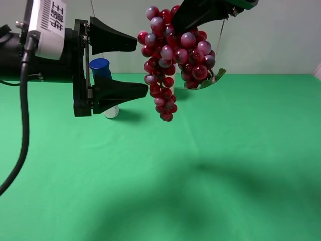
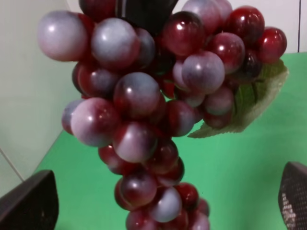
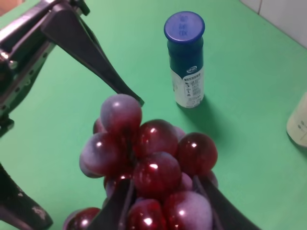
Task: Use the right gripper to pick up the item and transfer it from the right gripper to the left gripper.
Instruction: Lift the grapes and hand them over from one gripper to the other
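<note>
The bunch of dark-red and pinkish grapes hangs in the air, its green leaf to the right. My right gripper is shut on the top of the bunch. The right wrist view shows its fingers clamped around the grapes. My left gripper is open, its jaws spread wide just left of the bunch, apart from it. In the left wrist view the grapes and leaf fill the picture, between and beyond the left fingertips.
A blue-capped white bottle stands on the green table behind the left gripper; it also shows in the right wrist view. A cream jar shows at the picture's edge in that view.
</note>
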